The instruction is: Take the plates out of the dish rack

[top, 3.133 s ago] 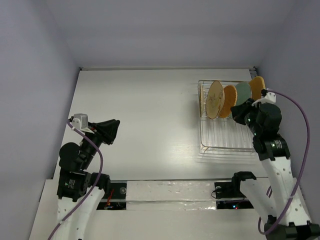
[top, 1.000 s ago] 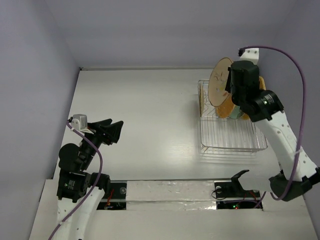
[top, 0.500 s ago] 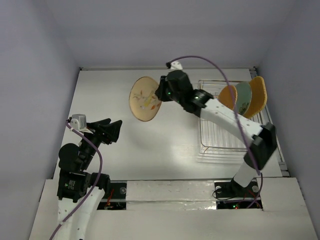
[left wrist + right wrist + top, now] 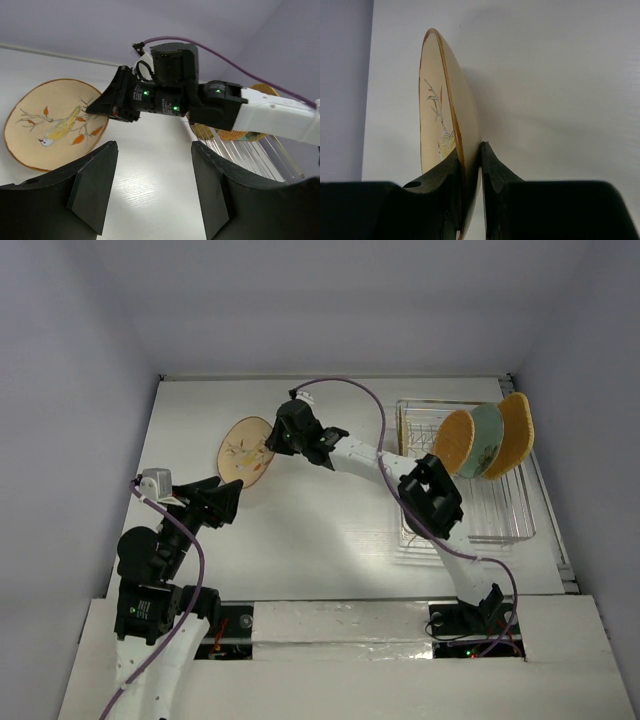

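Note:
My right gripper is shut on the rim of the cream floral plate, holding it over the table's left middle; the plate also shows in the right wrist view and the left wrist view. Three plates stay upright in the dish rack: the orange woven plate, the mint-green plate and the orange-tan plate. My left gripper is open and empty, just below the cream plate.
The right arm stretches across the table from the rack side. Lavender walls close in the table on the left, back and right. A taped strip runs along the near edge.
My right gripper lifted the cream plate out of the rack and carried it left across the table, lowering it near the left gripper. The left arm has stayed put.

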`<state>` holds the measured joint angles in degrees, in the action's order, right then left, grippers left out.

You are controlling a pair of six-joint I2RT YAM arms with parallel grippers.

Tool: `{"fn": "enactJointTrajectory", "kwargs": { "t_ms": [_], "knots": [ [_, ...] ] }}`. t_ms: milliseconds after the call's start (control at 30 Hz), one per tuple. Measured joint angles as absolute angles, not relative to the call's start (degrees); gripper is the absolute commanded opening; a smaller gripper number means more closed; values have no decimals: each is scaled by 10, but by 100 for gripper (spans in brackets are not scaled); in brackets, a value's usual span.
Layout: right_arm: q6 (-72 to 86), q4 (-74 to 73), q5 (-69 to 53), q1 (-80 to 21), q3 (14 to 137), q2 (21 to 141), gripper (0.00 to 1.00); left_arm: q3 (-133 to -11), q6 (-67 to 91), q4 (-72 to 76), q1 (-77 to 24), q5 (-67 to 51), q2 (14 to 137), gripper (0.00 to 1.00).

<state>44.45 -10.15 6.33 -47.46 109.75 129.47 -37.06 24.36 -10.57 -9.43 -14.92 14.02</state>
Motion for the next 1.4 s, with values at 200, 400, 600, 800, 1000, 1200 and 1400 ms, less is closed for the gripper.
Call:
{"fn": "enactJointTrajectory", "kwargs": {
  "t_ms": [200, 400, 600, 800, 1000, 1200, 1400],
  "knots": [
    [496, -84, 60, -472, 1157, 1367, 0, -371, 244, -106, -93, -149, 140, 57],
    [536, -78, 53, -473, 1163, 1391, 35, -371, 244, -106, -93, -149, 140, 57],
    [554, -46, 47, -473, 1144, 1390, 87, -371, 244, -106, -93, -149, 140, 57],
    [548, -44, 40, -473, 1102, 1388, 95, -371, 244, -106, -93, -150, 140, 57],
    [523, -68, 42, -473, 1097, 1368, 100, -371, 244, -106, -93, -149, 140, 57],
    [470, -130, 81, -473, 1083, 1308, 100, -371, 244, -106, -93, -149, 138, 57],
    [392, -164, 166, -473, 973, 1134, 2, -371, 244, -106, -93, -149, 136, 57]
  ]
}}
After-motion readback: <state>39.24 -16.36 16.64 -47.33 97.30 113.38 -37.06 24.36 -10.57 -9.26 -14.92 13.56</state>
